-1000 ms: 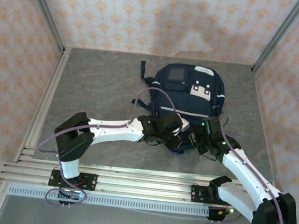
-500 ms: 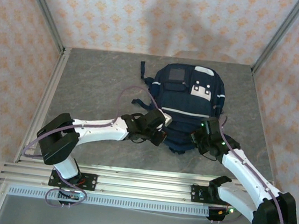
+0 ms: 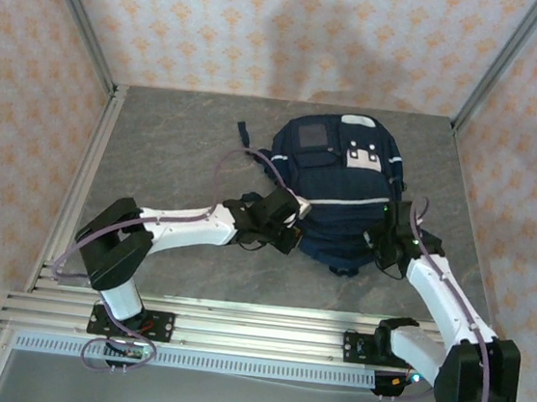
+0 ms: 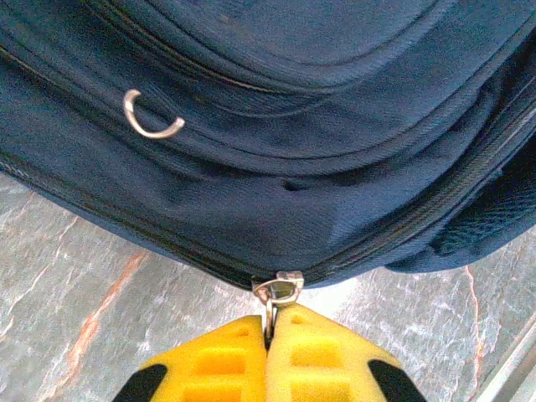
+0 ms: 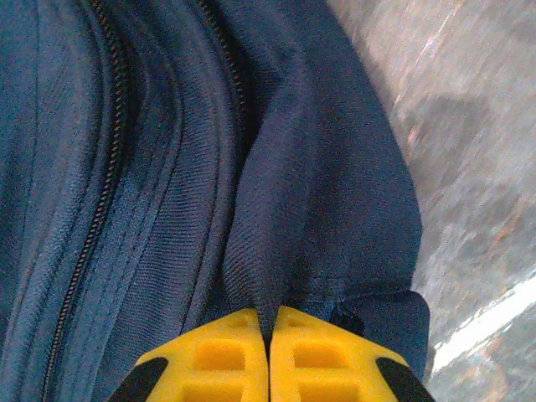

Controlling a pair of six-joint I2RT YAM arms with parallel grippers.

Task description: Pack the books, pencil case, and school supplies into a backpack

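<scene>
Dragged leftward since a second ago with left gripper (image 4: 268,331) pinched tight on zipper pull (image 4: 278,293) at its tips, backpack (image 4: 293,126) directly ahead. Hold right gripper (image 5: 270,322) clamped on fabric fold (image 5: 276,251) as anchor, and draw steadily along the seam, never outward.

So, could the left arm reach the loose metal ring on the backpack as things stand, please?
Probably yes, but not right away: the metal ring lies on the backpack just ahead with nothing between, yet the left arm's jaws are shut on the zipper pull, which they would have to release first.
</scene>
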